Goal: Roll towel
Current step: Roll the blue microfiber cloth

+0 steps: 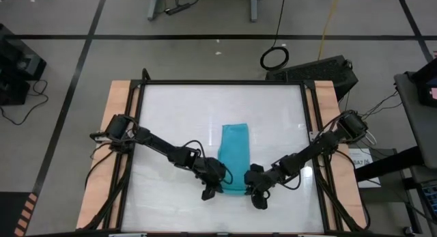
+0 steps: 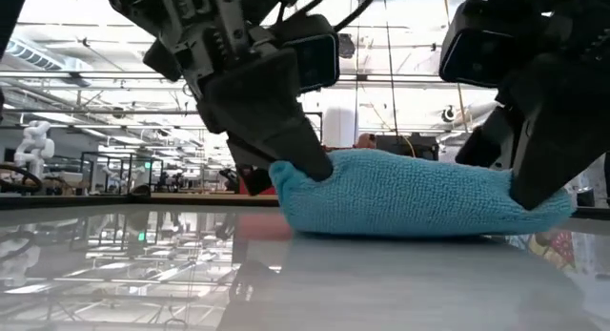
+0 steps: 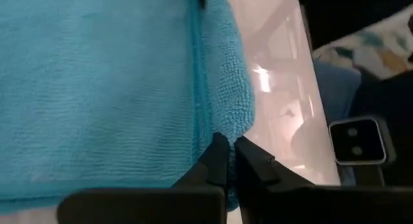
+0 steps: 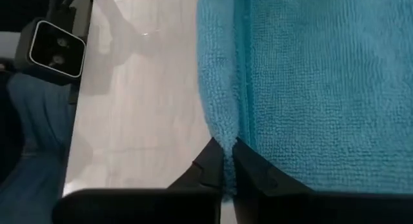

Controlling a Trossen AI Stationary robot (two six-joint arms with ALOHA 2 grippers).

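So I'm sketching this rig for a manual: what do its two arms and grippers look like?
Both arms are black and slim, built of jointed segments with bundled dark cables trailing from their bases. The left gripper and right gripper each end in two matte black wedge-shaped fingers tapering to narrow tips. A boxy black wrist housing sits above each. No markings show on them.
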